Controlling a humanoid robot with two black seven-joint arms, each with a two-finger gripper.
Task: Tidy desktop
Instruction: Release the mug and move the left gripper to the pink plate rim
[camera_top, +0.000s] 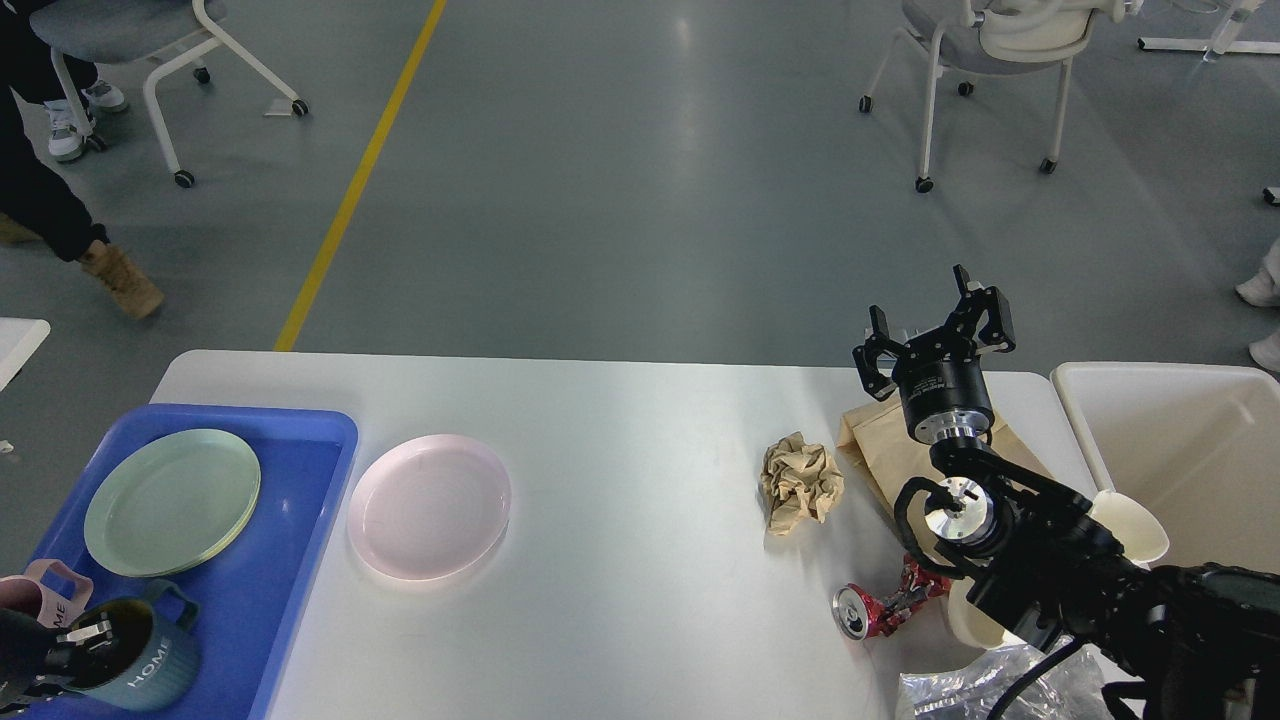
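The white-grey desktop (640, 420) carries a pink plate (430, 505), a crumpled brown paper ball (800, 480), a brown paper bag (880, 450) and a crushed red can (880, 608). The blue tray (300, 480) at the left holds a green plate (172, 500), a pink mug (40, 590) and a dark teal "HOME" mug (130, 665). My left gripper (70, 640) is at the tray's near corner, shut on the teal mug's rim. My right gripper (935, 325) is open and empty, raised above the paper bag.
A cream-white bin (1180, 450) stands beyond the table's right end. White paper cups (1130, 525) and a clear plastic bag (1000, 685) lie by my right arm. Chairs (960, 60) stand on the floor behind, and a person's boot (120, 280) shows at far left.
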